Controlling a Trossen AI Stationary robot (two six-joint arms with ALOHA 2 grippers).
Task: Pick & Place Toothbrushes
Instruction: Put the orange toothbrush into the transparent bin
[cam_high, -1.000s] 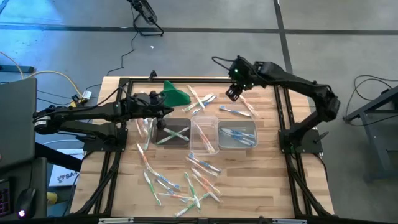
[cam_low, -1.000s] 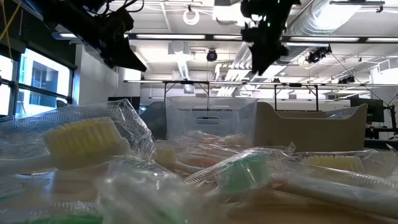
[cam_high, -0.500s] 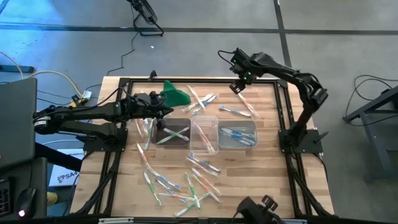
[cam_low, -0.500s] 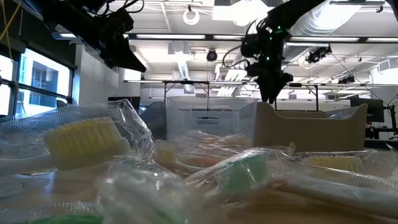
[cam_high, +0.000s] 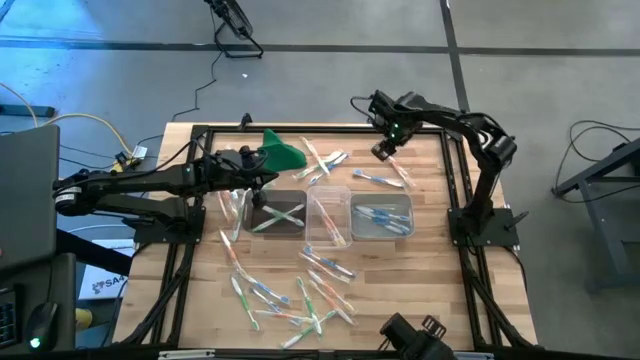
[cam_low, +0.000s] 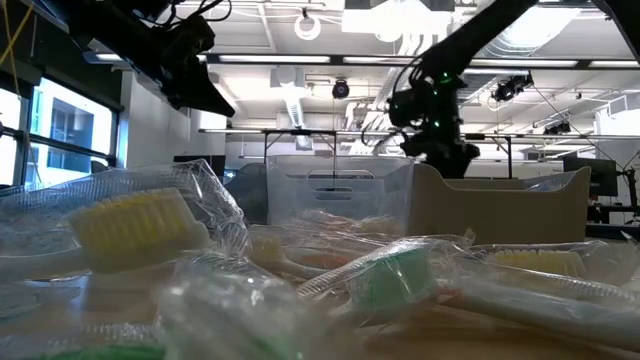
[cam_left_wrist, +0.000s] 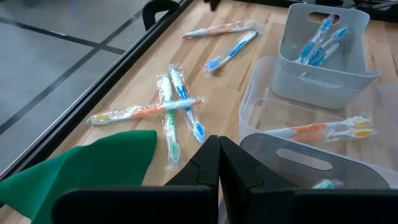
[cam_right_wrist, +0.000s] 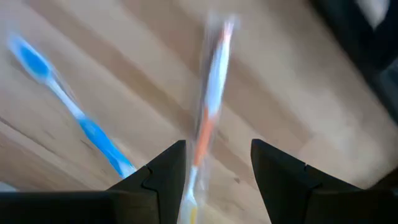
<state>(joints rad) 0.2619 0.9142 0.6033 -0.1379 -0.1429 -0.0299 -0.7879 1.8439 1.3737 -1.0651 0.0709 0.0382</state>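
Note:
Wrapped toothbrushes lie loose on the wooden table: a near pile (cam_high: 300, 292), a far group (cam_high: 325, 160) and two at the far right (cam_high: 385, 176). Three tubs (cam_high: 328, 215) stand in a row, and some hold toothbrushes. My right gripper (cam_high: 381, 151) hangs open, pointing down over the far right pair. In its wrist view, an orange-and-white toothbrush (cam_right_wrist: 210, 106) lies between the fingers' line, untouched, and a blue one (cam_right_wrist: 68, 106) lies beside it. My left gripper (cam_left_wrist: 218, 158) is shut and holds nothing, above the left tub (cam_high: 277, 213) and beside a green cloth (cam_high: 283, 152).
A black frame rail (cam_high: 455, 190) runs along the table's edges. The arms' bases stand at the left and right sides. Bare wood shows at the far right corner and between the tubs and the near pile. In the low view, wrapped toothbrushes (cam_low: 140, 225) fill the foreground.
My right gripper has come down toward the toothbrushes at the far right and tipped until it points straight down. Its arm has folded closer to its base. The fingers have stayed open. No toothbrush has moved.

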